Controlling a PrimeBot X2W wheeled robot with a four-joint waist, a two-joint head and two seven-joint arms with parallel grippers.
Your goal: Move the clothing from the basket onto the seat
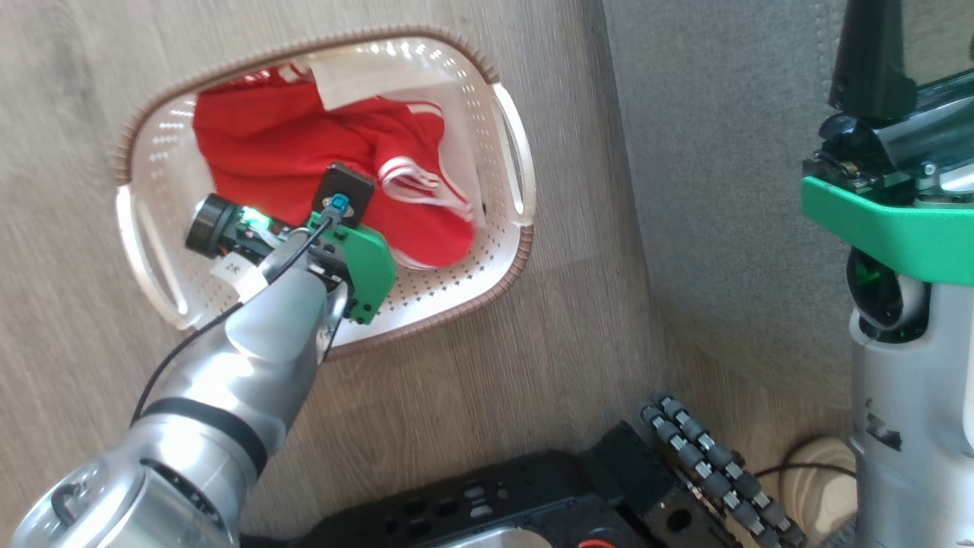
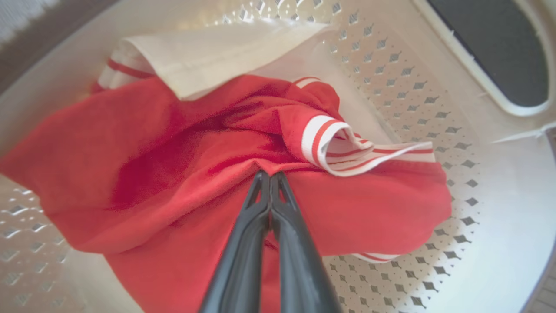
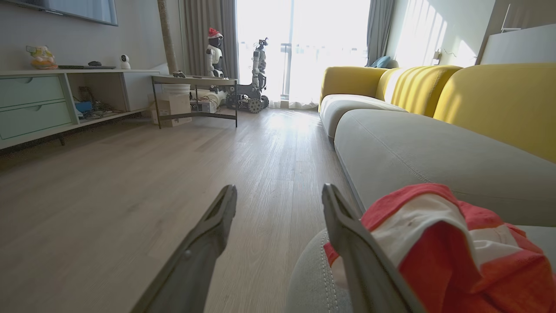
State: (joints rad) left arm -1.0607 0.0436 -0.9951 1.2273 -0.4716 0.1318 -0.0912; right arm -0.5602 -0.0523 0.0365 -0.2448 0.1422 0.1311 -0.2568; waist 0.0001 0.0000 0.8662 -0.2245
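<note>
The left gripper (image 2: 269, 176) is pinching a fold of the red clothing (image 2: 165, 182) (fingers pressed tight together), which is lying right under its tips inside the basket (image 1: 498, 259). The right gripper (image 3: 279, 191) is hanging spread wide, with the seat (image 3: 434, 161) and another red garment (image 3: 469, 269) sitting just to its right.
</note>
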